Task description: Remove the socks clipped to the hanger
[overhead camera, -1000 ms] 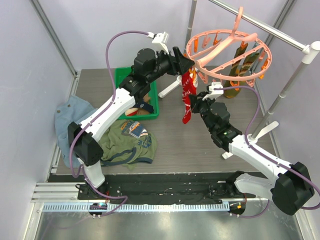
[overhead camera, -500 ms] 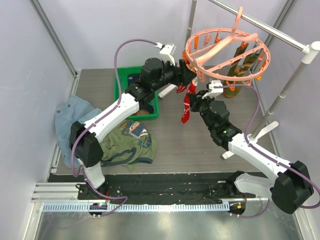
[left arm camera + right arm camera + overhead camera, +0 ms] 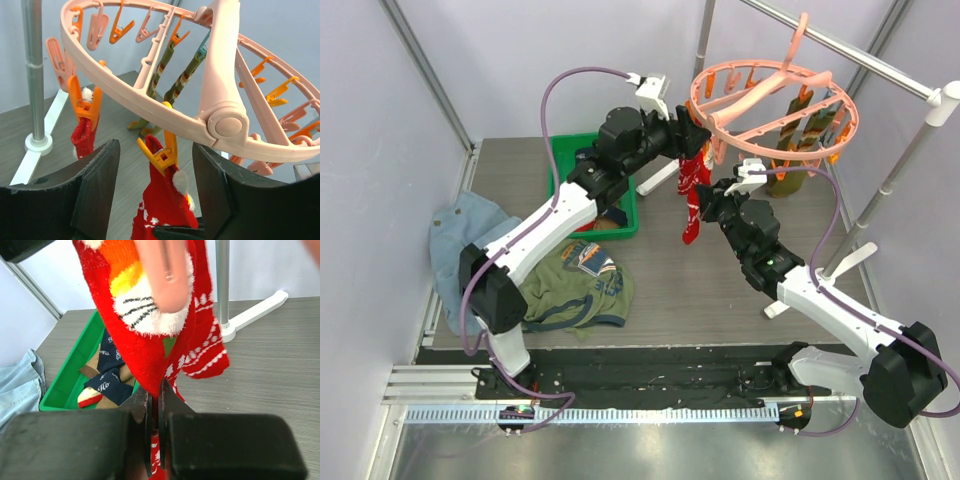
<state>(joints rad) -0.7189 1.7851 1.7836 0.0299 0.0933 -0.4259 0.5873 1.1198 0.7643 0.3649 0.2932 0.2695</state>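
Bright, even white light from above leaves only faint, soft shadows on the table [image 3: 700,290]. The near metal strip [image 3: 650,450] shows dull glare. In the right wrist view, a pink clip [image 3: 167,270] at the lens is blurred; the red sock [image 3: 137,352] is sharp.

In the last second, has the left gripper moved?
Yes. Against the green tray, the left gripper dipped lower in the top view, then rose partway back toward the hanger.

You see a smooth, glossy plastic hanger [image 3: 222,65], fuzzy knitted cloth socks [image 3: 150,355], a matt wood-grain worktop [image 3: 270,370] and a shiny green plastic tray [image 3: 67,382]
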